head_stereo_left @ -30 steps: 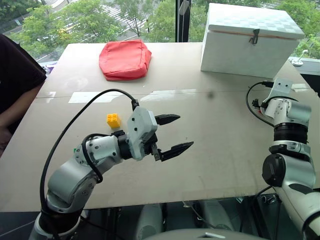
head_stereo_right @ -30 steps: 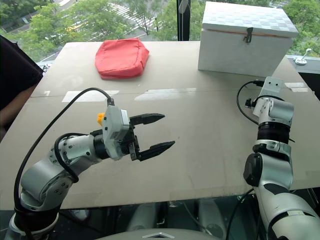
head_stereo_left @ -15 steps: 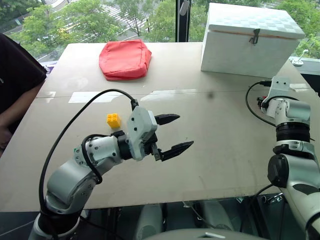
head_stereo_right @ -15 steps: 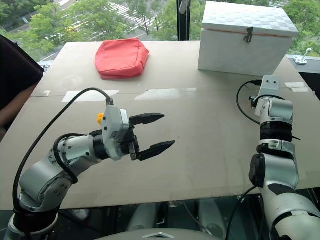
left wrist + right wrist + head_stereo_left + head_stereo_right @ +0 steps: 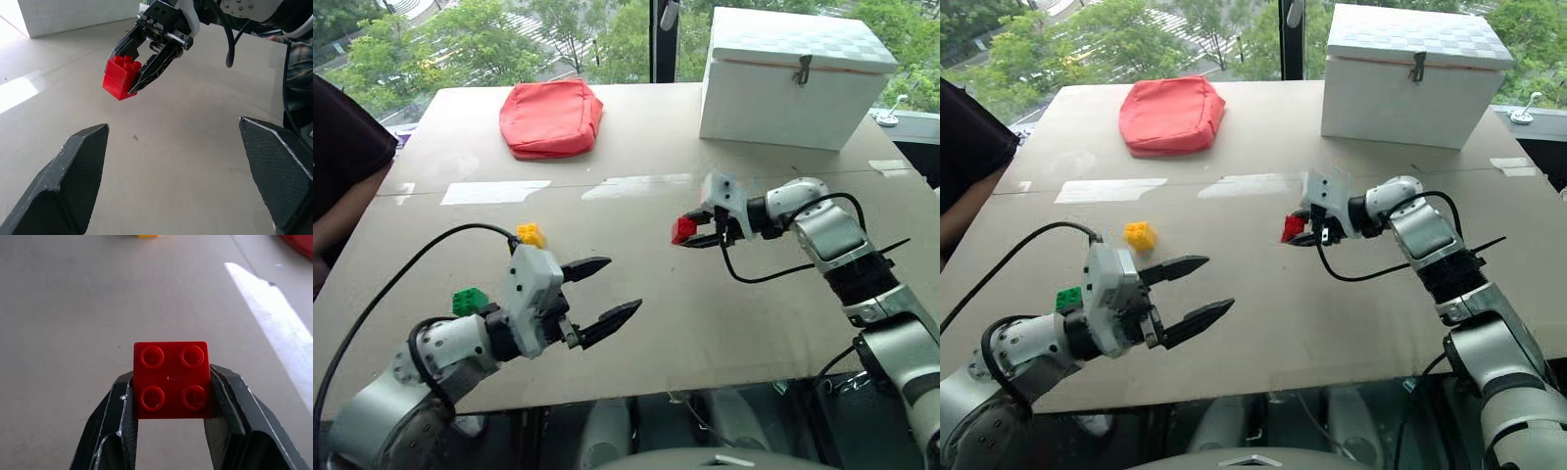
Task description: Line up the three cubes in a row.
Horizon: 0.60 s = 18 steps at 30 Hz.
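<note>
My right gripper (image 5: 691, 233) is shut on the red cube (image 5: 683, 230) and holds it just above the middle of the table (image 5: 734, 323); the right wrist view shows the red cube (image 5: 171, 379) studs up between the fingers (image 5: 115, 431). On the table's left part the yellow cube (image 5: 530, 234) lies alone. Nearer the front left edge sits the green cube (image 5: 469, 300), beside my left arm. My left gripper (image 5: 623, 286) stands open and empty, left of the red cube and nearer the front edge. In the left wrist view its fingers (image 5: 78, 171) frame the held red cube (image 5: 121, 78).
A red cloth bag (image 5: 551, 117) lies at the back left and a big white box (image 5: 793, 78) at the back right. A person's arm (image 5: 342, 176) rests at the table's left edge. Black cables loop from both arms.
My right arm has swung in over the table's middle, its gripper shut on the red cube. My left arm has drawn back toward the front left, and the green cube now shows.
</note>
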Available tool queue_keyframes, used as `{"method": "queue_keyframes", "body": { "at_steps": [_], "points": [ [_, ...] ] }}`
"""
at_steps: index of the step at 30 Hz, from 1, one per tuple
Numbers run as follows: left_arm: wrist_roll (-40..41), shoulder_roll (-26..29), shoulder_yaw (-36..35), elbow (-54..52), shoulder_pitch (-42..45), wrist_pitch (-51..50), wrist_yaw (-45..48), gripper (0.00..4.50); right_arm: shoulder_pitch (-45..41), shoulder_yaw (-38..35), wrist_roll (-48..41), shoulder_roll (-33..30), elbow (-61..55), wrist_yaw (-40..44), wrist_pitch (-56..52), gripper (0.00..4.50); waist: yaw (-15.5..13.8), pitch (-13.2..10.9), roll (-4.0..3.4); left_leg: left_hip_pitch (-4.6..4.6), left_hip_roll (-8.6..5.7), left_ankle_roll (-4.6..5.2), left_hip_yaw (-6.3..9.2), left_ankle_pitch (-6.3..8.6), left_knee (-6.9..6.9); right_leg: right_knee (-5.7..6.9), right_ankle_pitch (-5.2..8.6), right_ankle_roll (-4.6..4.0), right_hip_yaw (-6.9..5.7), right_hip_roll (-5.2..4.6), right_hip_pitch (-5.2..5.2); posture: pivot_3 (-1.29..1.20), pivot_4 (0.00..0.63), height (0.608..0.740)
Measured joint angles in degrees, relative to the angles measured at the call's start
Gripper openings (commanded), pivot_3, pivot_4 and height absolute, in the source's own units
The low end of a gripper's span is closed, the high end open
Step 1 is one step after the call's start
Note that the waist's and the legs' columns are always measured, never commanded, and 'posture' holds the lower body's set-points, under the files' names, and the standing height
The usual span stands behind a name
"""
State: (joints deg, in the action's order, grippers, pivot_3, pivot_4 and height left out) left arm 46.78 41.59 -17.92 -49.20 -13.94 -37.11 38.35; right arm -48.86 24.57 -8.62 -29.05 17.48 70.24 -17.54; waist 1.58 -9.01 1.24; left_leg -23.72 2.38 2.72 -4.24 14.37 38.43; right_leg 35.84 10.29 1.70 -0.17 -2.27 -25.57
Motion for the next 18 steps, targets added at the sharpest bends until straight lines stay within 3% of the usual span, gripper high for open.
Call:
{"method": "queue_keyframes", "body": {
  "at_steps": [18],
  "points": [
    [1.3,1.9,-3.6,-2.0,-4.1,1.1,0.2,4.35,-4.4,0.3,8.6,1.0,17.1,6.8,8.0,1.31,-0.8,0.0,-0.03,0.01,-0.1,-0.02,-0.04,0.0,-0.02,0.0,-0.01,-0.03,-0.03,0.03,-0.02,0.0,0.15,0.74]
  ]
}}
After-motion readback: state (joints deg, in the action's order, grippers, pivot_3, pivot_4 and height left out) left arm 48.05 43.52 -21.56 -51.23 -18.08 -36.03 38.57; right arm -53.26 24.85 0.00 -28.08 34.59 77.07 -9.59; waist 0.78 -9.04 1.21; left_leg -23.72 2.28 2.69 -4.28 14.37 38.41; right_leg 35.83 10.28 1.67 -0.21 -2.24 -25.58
